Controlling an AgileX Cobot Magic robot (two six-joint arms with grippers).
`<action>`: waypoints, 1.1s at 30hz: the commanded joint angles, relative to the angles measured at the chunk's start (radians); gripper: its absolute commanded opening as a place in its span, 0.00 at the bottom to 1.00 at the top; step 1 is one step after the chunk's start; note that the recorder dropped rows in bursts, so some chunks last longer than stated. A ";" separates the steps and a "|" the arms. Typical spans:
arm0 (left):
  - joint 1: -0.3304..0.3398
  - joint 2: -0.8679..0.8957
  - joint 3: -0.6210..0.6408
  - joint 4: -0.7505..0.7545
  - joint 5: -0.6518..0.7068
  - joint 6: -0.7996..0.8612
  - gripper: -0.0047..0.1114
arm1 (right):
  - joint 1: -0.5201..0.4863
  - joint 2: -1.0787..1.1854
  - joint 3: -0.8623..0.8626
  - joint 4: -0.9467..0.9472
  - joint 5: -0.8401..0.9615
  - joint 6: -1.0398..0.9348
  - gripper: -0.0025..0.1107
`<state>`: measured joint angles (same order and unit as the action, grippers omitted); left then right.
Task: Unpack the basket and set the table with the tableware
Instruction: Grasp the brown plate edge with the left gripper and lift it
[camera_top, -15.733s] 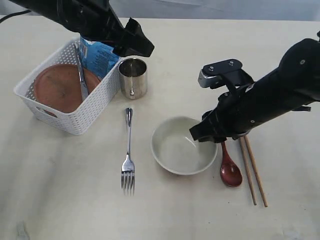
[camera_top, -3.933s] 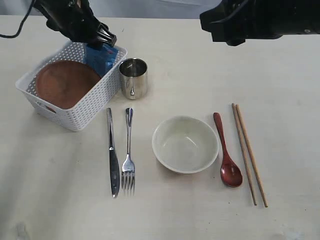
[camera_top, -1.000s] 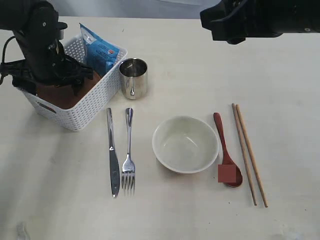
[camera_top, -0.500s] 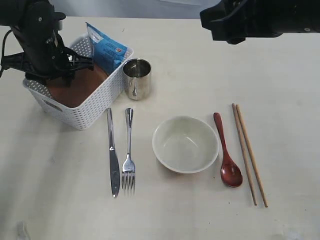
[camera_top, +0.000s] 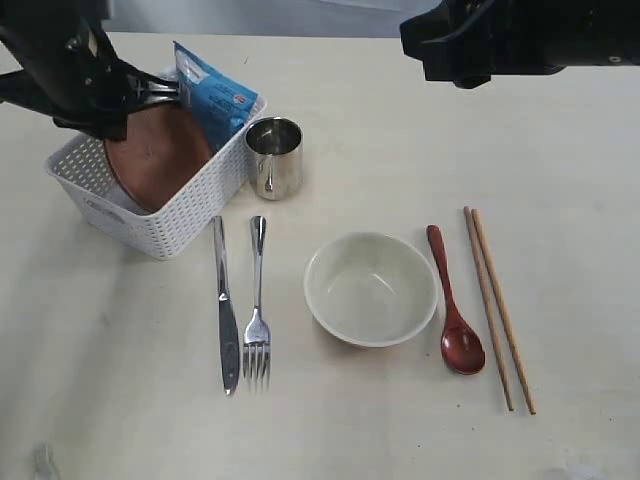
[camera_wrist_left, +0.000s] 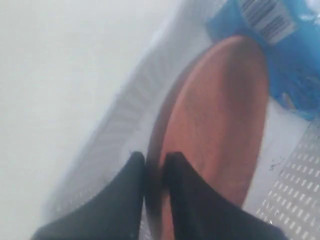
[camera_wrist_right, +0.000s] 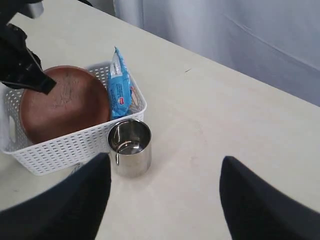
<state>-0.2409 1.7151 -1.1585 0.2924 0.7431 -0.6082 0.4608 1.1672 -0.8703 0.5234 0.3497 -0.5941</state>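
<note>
Two arms work over one table (camera_top: 400, 130); items follow by descending size.

- Basket (camera_top: 180, 222): white, perforated, at the table's far left.
- Plate (camera_top: 155, 160): reddish-brown, inside the basket and tilted up on edge. The left gripper (camera_wrist_left: 154, 162) is clamped on its rim, one finger on each face.
- Bowl (camera_top: 370, 290): cream, empty, upright near the table's centre.
- Packet (camera_top: 215, 95): blue, standing in the basket beside the plate, at the corner nearest the cup. A barcode and a small red-and-white label show, but the lettering is too small to read.
- Cup (camera_top: 273, 158): steel, upright, just beside the basket's wall.
- Chopsticks (camera_top: 497, 305): a wooden pair lying side by side, right of the spoon.
- Knife (camera_top: 224, 310) and fork (camera_top: 257, 320): parallel, left of the bowl, with the knife on the outer side.
- Spoon (camera_top: 455, 310): dark red, between bowl and chopsticks.
- Right gripper (camera_wrist_right: 165, 170): above the table's far right, jaws partly open and holding nothing.
</note>
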 joint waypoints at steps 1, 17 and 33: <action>-0.001 -0.089 0.011 -0.037 0.021 0.098 0.04 | -0.006 -0.006 -0.001 0.003 -0.001 -0.001 0.55; -0.001 -0.352 0.011 -0.171 0.021 0.401 0.04 | -0.006 -0.002 -0.001 -0.018 0.016 -0.005 0.38; 0.100 -0.286 0.011 -0.930 0.019 1.189 0.04 | -0.146 0.247 -0.083 0.098 0.029 -0.115 0.53</action>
<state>-0.1869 1.3890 -1.1481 -0.4731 0.7634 0.4209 0.3620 1.4034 -0.9386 0.5409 0.3611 -0.6317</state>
